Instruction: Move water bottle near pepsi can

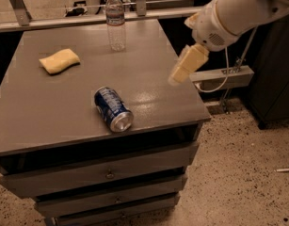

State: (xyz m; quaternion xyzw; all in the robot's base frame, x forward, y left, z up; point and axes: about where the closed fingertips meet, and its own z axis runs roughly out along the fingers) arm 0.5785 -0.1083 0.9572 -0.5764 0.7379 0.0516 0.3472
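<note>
The water bottle stands upright near the far edge of the grey table, clear with a white cap and a white label. The pepsi can lies on its side near the table's front edge, silver top facing front right. My gripper hangs from the white arm above the table's right edge, to the right of the can and well in front and right of the bottle. It holds nothing that I can see.
A yellow sponge lies on the left part of the table. The table has drawers below. A metal rail runs behind the table. A white cable and bracket are to the right, over speckled floor.
</note>
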